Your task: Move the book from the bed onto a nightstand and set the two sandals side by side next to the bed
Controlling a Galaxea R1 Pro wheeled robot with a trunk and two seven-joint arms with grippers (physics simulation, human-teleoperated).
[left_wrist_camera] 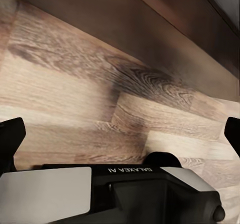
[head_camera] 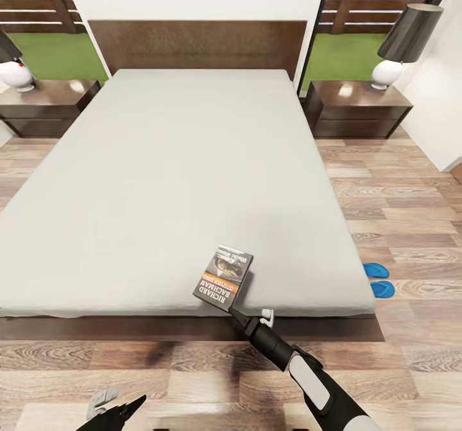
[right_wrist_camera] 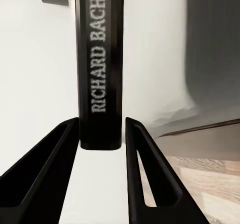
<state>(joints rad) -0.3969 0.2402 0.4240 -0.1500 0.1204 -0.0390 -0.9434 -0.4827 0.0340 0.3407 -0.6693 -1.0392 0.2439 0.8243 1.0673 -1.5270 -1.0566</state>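
Observation:
The book [head_camera: 223,277], dark with white "Richard Bachman" lettering and an orange band, is at the front edge of the bed [head_camera: 179,181], near the middle. My right gripper [head_camera: 235,313] is shut on its lower edge. In the right wrist view the book's spine [right_wrist_camera: 100,74] stands between the two black fingers [right_wrist_camera: 137,174], which press on both sides. The two sandals [head_camera: 375,269] [head_camera: 382,288], bright blue, lie close together on the floor at the bed's right side, partly hidden by the mattress. My left gripper [head_camera: 122,412] hangs open and empty low over the floor [left_wrist_camera: 100,94].
A dark nightstand stands at each side of the headboard, left [head_camera: 45,101] and right [head_camera: 359,104], each with a white-based lamp [head_camera: 391,72] on it. The bed's dark frame [head_camera: 128,328] runs along in front of me. A white wall [head_camera: 443,117] closes the right side.

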